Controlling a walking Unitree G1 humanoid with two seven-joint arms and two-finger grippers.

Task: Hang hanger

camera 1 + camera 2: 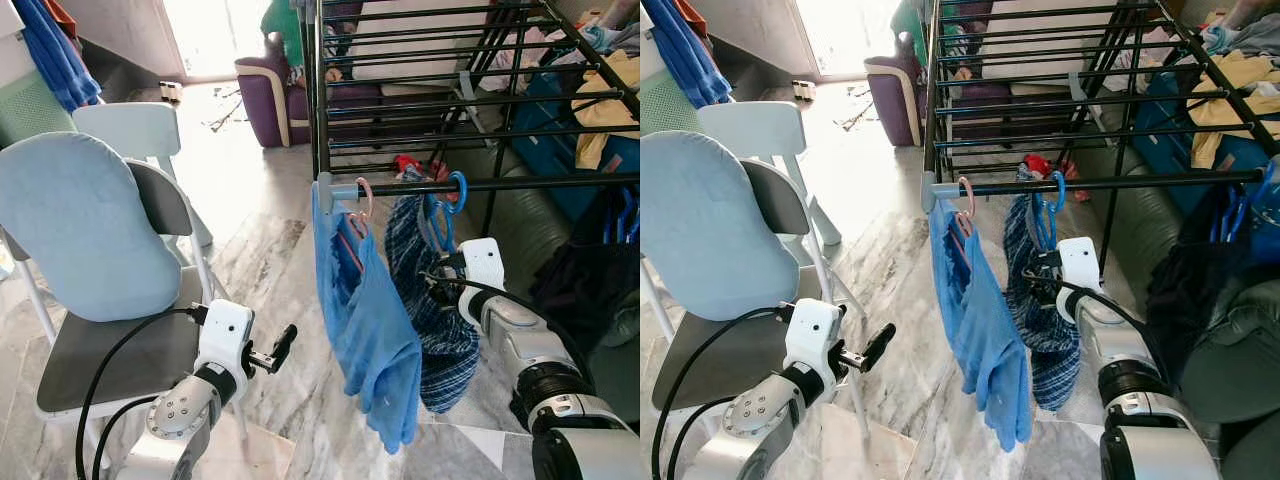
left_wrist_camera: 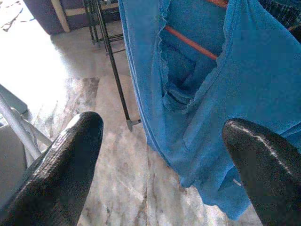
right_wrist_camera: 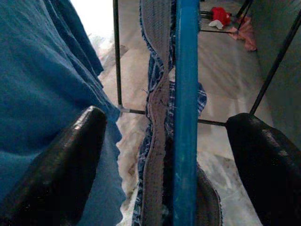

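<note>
A blue hanger (image 1: 445,200) carrying a dark plaid garment (image 1: 430,320) is hooked on the front bar (image 1: 540,183) of the black drying rack. My right gripper (image 1: 438,280) is just below the hook, open, and its fingers (image 3: 70,160) stand either side of the hanger's blue bar (image 3: 186,108) without touching it. To the left on the same bar, a pink hanger (image 1: 362,205) holds a blue shirt (image 1: 370,320). My left gripper (image 1: 275,350) is low and left of that shirt, open with nothing between its fingers (image 2: 61,165), pointing at the blue shirt (image 2: 225,94).
A chair with a light blue cushion (image 1: 85,230) stands close on the left, a white chair (image 1: 130,125) behind it. A purple sofa (image 1: 265,95) sits beyond the rack. Yellow (image 1: 605,110) and dark clothes (image 1: 590,270) lie on the rack's right side. Marble floor (image 1: 270,270) lies below.
</note>
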